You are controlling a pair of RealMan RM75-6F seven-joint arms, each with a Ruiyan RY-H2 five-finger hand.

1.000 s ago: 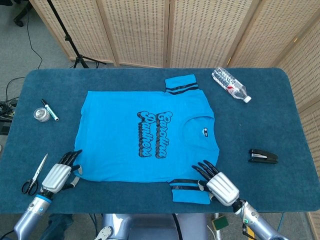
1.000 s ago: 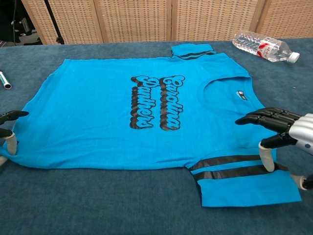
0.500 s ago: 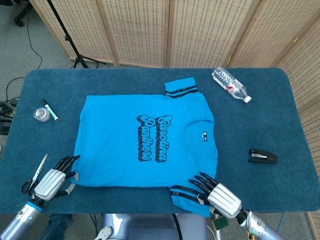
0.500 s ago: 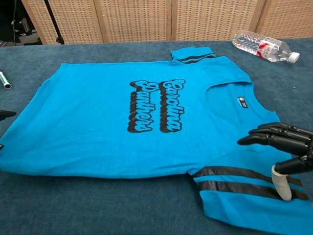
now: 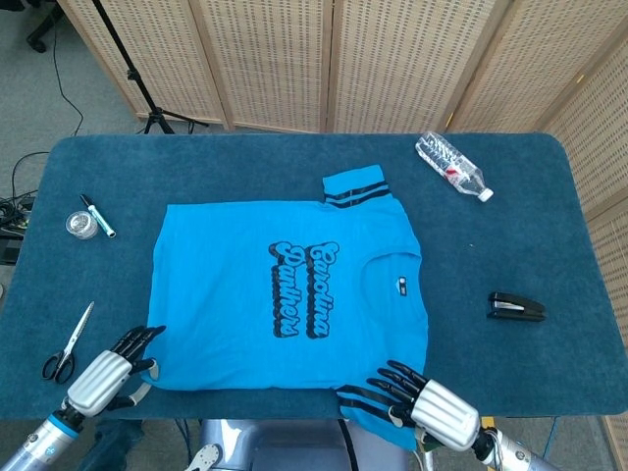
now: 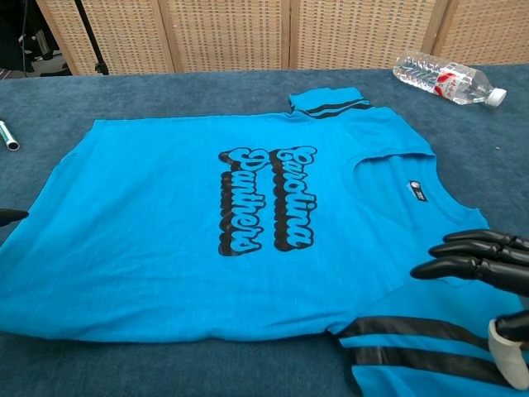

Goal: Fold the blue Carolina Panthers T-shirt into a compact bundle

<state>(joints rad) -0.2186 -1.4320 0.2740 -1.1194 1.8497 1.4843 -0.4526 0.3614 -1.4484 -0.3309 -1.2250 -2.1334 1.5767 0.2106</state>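
**Robot hands at the near hem of a Panthers T-shirt**

Dark fingers (image 6: 463, 258) of the right hand (image 5: 434, 405) reach over the near right sleeve of the blue Carolina Panthers T-shirt (image 5: 285, 285), lying close together and stretched out, with a pale thumb tip below them on the striped cuff; whether cloth is pinched between thumb and fingers cannot be told from either view. The left hand (image 5: 110, 371) sits at the shirt's near left corner, its fingers fanned toward the hem and touching or nearly touching the edge; again a grip cannot be told. The shirt lies face up, its near side raised at the hands, in the middle of the dark blue table (image 5: 510, 226), its near sleeve draping at the near edge. A water bottle (image 5: 452, 167) lies at the far right, a black stapler (image 5: 516, 306) to the right of the shirt, scissors (image 5: 69, 343) at the near left, and a marker (image 5: 97, 215) beside a small round tin (image 5: 80, 225) at the far left.
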